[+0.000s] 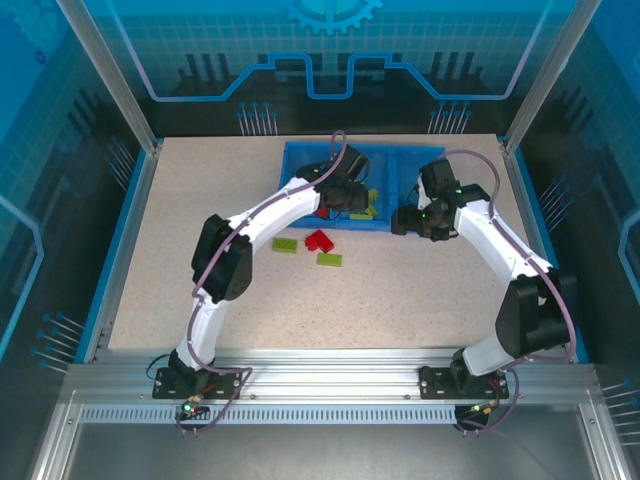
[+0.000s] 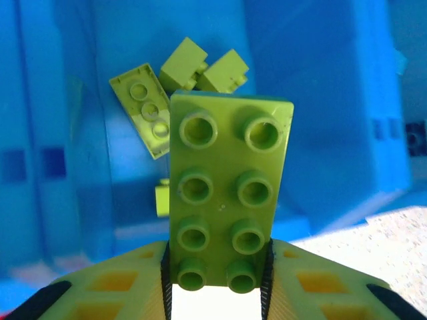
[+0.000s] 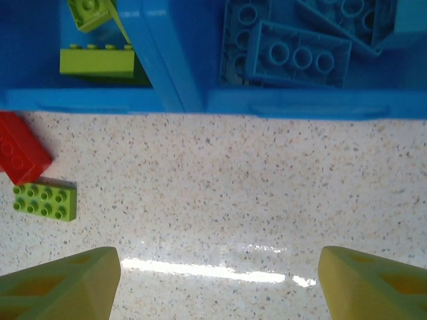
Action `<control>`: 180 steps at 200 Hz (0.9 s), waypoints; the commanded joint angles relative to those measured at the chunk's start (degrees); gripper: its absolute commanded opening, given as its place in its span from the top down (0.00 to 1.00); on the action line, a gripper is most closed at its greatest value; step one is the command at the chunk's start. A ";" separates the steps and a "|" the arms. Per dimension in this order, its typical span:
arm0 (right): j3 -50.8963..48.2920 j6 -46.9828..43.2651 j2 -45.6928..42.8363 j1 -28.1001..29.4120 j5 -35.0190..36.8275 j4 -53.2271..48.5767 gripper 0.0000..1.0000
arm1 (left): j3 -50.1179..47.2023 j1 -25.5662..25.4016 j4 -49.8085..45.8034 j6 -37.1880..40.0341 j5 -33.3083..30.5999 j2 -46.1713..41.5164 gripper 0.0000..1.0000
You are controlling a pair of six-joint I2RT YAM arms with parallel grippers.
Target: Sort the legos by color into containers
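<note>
My left jaws pinch a green brick (image 2: 227, 193) above the tray's (image 2: 327, 100) compartment holding green bricks, while my right jaws hang spread over the table (image 3: 253, 180), near a red brick (image 3: 20, 157).

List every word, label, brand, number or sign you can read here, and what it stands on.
No readable text anywhere.
Back wall: a gear graphic and line patterns, no letters.
Green brick in the left tool: studs too blurred to show any embossing.
</note>
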 commanded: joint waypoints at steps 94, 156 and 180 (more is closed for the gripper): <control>-9.77 1.48 -4.25 13.35 -0.57 15.48 0.13 | -1.89 1.72 4.54 -1.82 7.32 -7.95 0.01; 3.18 -5.77 13.05 22.64 0.89 16.77 0.22 | -23.40 7.23 9.62 -6.08 5.28 -26.79 0.01; 8.86 -9.50 19.82 24.99 3.13 14.41 0.23 | -34.66 12.56 9.81 -9.44 5.02 -33.64 0.01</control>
